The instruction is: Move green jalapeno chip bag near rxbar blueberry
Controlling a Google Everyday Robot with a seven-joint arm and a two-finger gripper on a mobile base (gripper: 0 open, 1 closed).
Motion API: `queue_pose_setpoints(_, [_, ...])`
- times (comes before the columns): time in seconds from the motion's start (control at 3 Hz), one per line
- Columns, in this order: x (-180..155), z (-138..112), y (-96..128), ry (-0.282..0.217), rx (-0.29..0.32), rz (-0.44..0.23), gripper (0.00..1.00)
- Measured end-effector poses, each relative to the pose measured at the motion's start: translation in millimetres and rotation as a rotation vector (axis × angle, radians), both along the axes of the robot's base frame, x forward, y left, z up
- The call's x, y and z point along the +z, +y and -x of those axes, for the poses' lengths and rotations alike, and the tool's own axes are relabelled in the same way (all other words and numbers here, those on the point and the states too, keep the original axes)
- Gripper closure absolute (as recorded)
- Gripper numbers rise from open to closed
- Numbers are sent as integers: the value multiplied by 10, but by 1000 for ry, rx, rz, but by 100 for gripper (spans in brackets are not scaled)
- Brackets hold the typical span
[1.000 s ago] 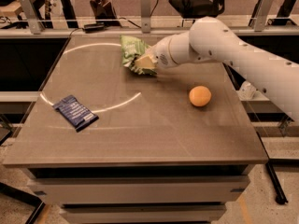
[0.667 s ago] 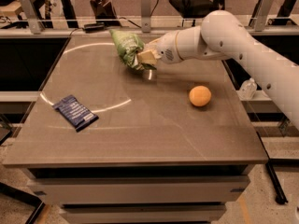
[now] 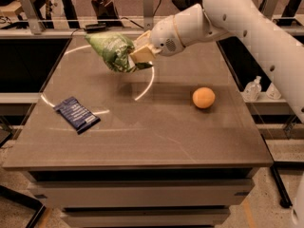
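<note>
Above the bench's [image 3: 156,137] far edge, the green jalapeno chip bag [image 3: 111,51], clenched in the hand [image 3: 142,56], has been swung nearer the rxbar blueberry [image 3: 76,114].

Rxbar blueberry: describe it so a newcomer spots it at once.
On the brown table, look toward the left edge, far from the orange ball. The rxbar blueberry lies flat there: the only dark blue rectangle, unlike the puffy green jalapeno chip bag held in the gripper above the far side.

Above table [image 3: 156,144], gripper [image 3: 141,57] holds chip bag [image 3: 111,50] — rxbar [image 3: 76,114] left, orange [image 3: 203,98] right.
</note>
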State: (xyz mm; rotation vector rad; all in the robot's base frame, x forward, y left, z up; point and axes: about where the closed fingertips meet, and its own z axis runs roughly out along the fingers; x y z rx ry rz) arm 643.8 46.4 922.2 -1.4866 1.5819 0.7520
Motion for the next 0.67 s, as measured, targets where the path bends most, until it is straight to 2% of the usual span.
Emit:
queue_pose_setpoints(0.33, [-106,218,-3,48,74,39,100])
queue_pose_setpoints(0.67, [-118,249,102,50,92,54,100])
